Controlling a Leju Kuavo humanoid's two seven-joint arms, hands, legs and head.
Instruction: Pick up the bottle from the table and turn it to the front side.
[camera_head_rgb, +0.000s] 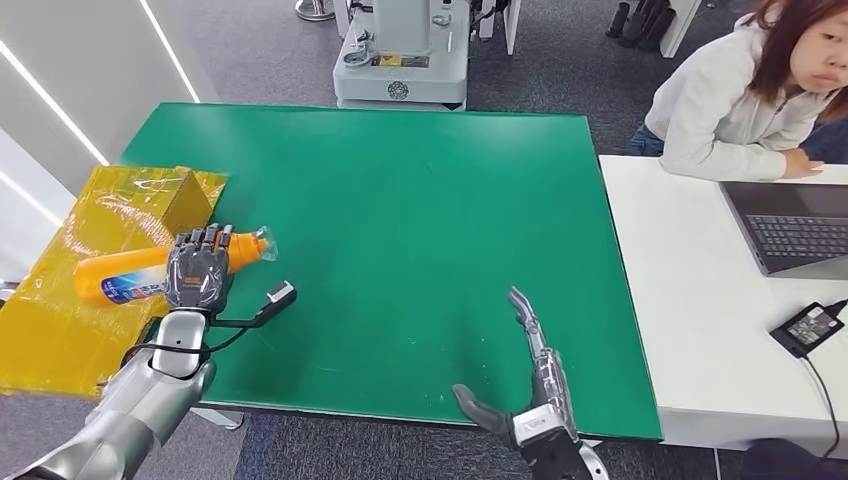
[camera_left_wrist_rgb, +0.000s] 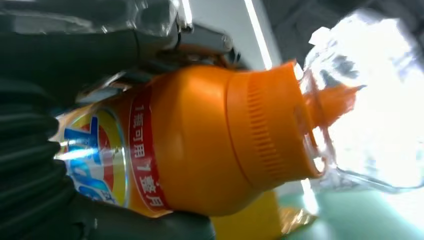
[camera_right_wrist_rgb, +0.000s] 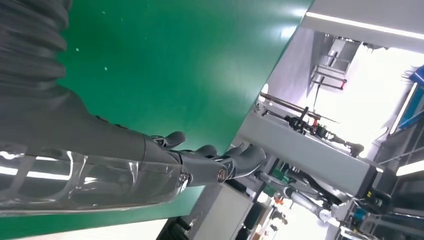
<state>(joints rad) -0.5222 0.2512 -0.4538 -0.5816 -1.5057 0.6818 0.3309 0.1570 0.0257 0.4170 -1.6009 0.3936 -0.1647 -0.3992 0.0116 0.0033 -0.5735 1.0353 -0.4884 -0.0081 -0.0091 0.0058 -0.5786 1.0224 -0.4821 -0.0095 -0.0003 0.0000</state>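
An orange bottle (camera_head_rgb: 120, 275) with a blue and red label and a clear cap is held sideways in the air at the table's left edge. My left hand (camera_head_rgb: 198, 268) grips it around the neck end, fingers wrapped over its top. In the left wrist view the bottle (camera_left_wrist_rgb: 200, 145) shows its orange shoulder, ribbed collar and clear cap, with my left hand's dark fingers (camera_left_wrist_rgb: 75, 45) around the body. Near the front edge my right hand (camera_head_rgb: 530, 385) hovers over the green table (camera_head_rgb: 420, 200), fingers straight and thumb apart, holding nothing. The right hand (camera_right_wrist_rgb: 150, 160) also appears in the right wrist view.
A yellow box wrapped in shiny film (camera_head_rgb: 90, 270) sits at the left under the bottle. A white desk (camera_head_rgb: 690, 300) stands to the right with a laptop (camera_head_rgb: 790, 225) and a power adapter (camera_head_rgb: 808, 327). A person (camera_head_rgb: 750, 90) sits behind that desk.
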